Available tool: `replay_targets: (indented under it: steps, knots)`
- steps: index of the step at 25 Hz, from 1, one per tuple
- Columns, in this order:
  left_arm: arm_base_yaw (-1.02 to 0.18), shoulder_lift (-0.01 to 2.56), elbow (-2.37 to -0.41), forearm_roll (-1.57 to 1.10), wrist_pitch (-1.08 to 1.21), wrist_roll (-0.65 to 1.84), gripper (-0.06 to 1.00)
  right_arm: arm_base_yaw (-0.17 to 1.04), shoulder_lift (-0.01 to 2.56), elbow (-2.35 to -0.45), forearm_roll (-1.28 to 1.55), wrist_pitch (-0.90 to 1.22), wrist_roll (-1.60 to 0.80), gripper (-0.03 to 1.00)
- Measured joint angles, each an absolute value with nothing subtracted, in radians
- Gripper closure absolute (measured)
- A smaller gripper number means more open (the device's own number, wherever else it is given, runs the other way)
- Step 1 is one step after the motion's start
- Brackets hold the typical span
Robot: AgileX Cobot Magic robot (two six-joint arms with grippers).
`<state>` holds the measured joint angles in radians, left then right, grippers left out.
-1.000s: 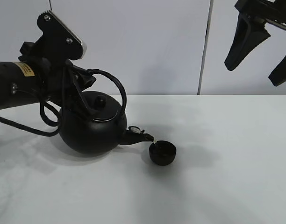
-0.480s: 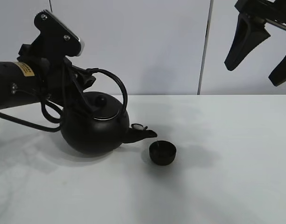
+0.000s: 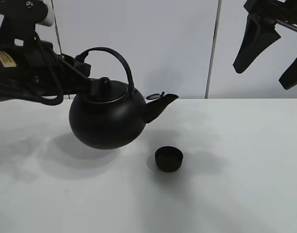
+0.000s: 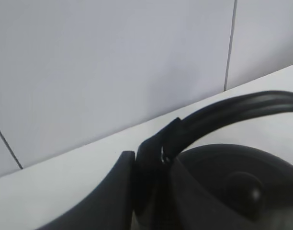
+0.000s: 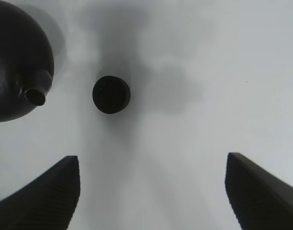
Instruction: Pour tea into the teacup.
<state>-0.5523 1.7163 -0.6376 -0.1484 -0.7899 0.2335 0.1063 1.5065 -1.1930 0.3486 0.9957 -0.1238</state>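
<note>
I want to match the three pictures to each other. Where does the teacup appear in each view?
Exterior high: the teacup stands on the table, lower centre, below and right of the kettle.
Left wrist: not in it; only the kettle's handle and lid show.
Right wrist: the teacup is seen from above, beside the kettle's spout.
Shared landmark: the kettle, seen in all three.

A white desk [image 3: 245,184] meets a pale grey panelled wall [image 3: 168,48] with a dark vertical seam [image 3: 212,48]; soft shadows.

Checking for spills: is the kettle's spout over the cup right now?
No; in the right wrist view the kettle's spout sits clear to one side of the cup, with bare table between them.
</note>
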Motion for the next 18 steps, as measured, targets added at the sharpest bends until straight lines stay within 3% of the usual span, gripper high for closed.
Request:
replay_targets:
  steps: [18]
  knots:
    - [-0.552,1.708,-0.336,-0.173,-1.028,0.161,0.83,0.106,1.506,-1.193,0.357,0.995,-0.124,0.4]
